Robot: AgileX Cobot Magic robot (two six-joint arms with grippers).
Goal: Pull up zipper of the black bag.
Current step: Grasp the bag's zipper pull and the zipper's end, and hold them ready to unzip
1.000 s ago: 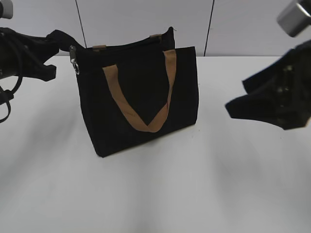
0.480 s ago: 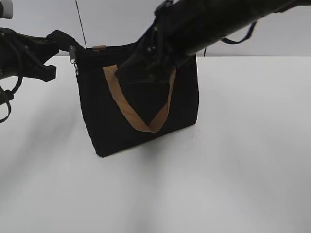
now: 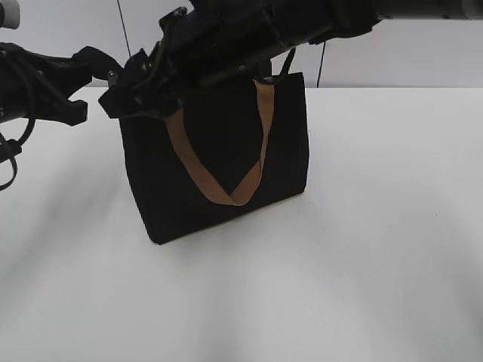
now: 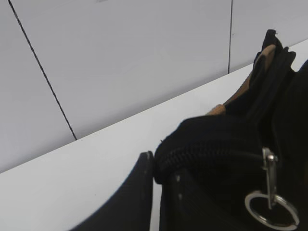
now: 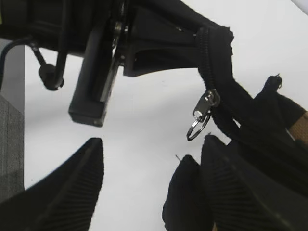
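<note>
black bag (image 3: 219, 166), white table (image 3: 339, 264), grey panelled wall (image 4: 120, 53)

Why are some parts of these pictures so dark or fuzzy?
Exterior view: the right arm's gripper is motion-blurred, and the black bag shows little detail; soft shadows fall on the table. Left wrist view: the zipper is sharp. Right wrist view: the near jaws are dark and blurred.

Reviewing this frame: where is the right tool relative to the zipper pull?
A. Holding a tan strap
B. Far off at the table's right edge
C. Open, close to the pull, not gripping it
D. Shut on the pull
C: in the right wrist view the right tool is spread open just below the free-hanging zipper of the black bag.
</note>
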